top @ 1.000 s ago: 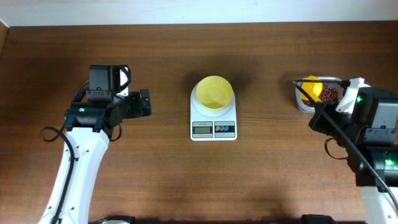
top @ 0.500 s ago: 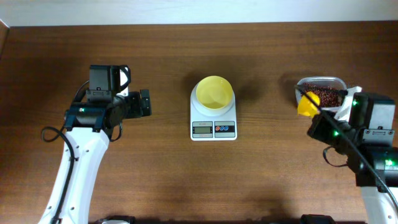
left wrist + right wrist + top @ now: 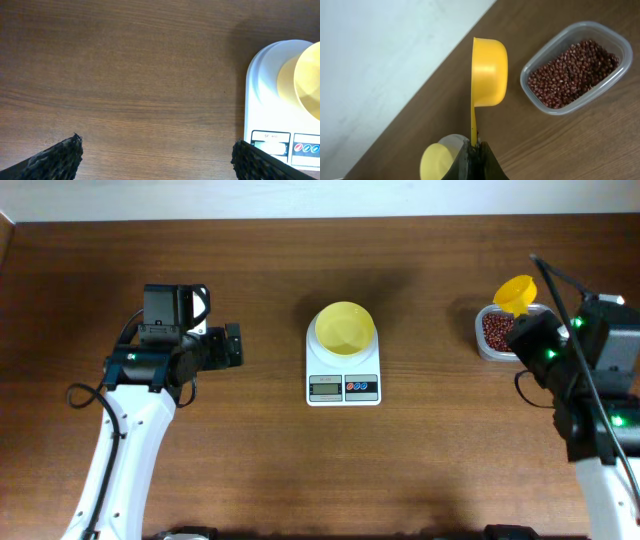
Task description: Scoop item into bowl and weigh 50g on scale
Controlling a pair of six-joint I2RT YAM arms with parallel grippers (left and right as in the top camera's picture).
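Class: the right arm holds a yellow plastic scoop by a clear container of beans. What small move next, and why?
Probably lower the yellow long-handled plastic scoop, clamped in the right gripper, into the reddish-brown beans in the clear rectangular plastic container: it hangs near them showing no load, and the pale-yellow round bowl on the white square scale looks empty.

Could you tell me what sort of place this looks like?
Probably a robotics test bench: wooden table, white wall, robot arms left and right, a scale with a bowl on it.

One scale (image 3: 343,385), one bowl (image 3: 345,328), one scoop (image 3: 489,65), one clear container (image 3: 525,82); the beans (image 3: 570,75) look too many to count.
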